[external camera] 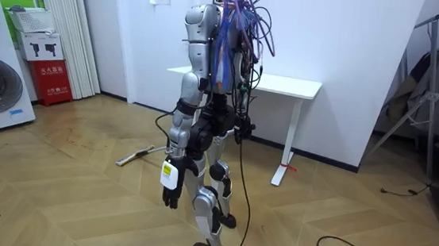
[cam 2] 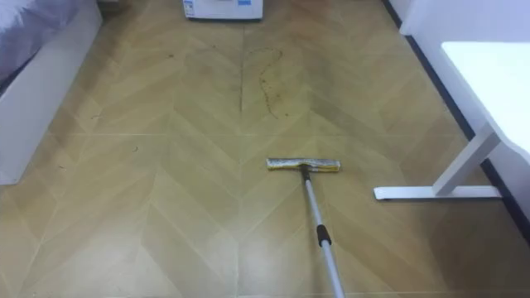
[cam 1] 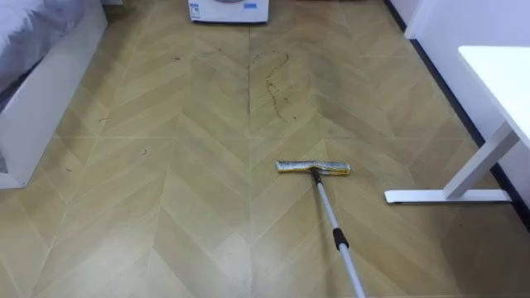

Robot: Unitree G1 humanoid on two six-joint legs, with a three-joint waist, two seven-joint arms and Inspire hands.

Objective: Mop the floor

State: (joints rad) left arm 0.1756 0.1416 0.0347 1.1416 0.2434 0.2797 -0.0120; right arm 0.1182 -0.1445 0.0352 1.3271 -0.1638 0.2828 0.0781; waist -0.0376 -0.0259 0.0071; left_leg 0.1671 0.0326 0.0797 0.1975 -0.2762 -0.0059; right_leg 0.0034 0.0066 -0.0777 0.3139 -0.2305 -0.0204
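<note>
A mop rests with its head on the wooden floor in front of me. Its yellowish flat head (cam 1: pixel 313 168) points away from me, and its silver handle (cam 1: pixel 335 228) runs back toward the lower edge of the eye views. A brownish dirt streak (cam 1: pixel 276 83) marks the floor beyond the head. In the room view I stand upright a step behind the mop (external camera: pixel 138 157), facing the room view's left. My left hand (external camera: pixel 169 192) hangs at my side with relaxed fingers, holding nothing.
A white table (cam 1: pixel 505 83) stands at my right, its foot (cam 1: pixel 447 196) lying on the floor close to the mop head. A white bed frame (cam 1: pixel 41 91) is at the left. A washing machine (cam 1: pixel 228 8) stands straight ahead.
</note>
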